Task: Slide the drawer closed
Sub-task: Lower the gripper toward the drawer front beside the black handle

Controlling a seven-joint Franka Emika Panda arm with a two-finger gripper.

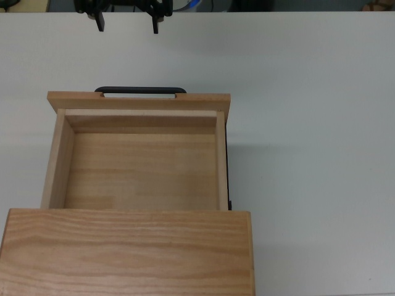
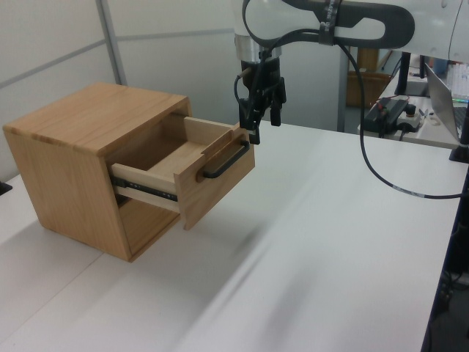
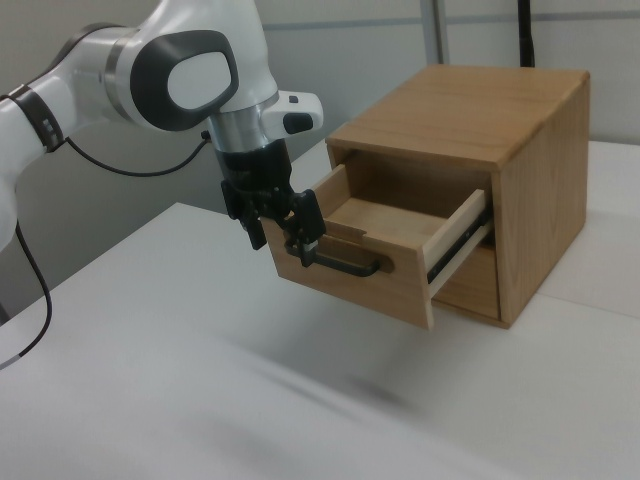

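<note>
Unlabelled drawer (image 1: 141,169) pulled out of cabinet (image 1: 126,253); end effector (image 1: 128,23) spread empty, beyond handle (image 1: 140,90).

You have a white table (image 1: 321,123) running under everything, bare and matte. On it stands a light wood-grain cabinet (image 2: 66,158), its broad flat top (image 1: 123,253) filling the lower part of the top view. Behind the table in the left view you can see a grey wall panel (image 2: 51,44), a black cable (image 2: 381,172) drooping over the surface, and cluttered equipment (image 2: 392,110) at the left view's right.
</note>
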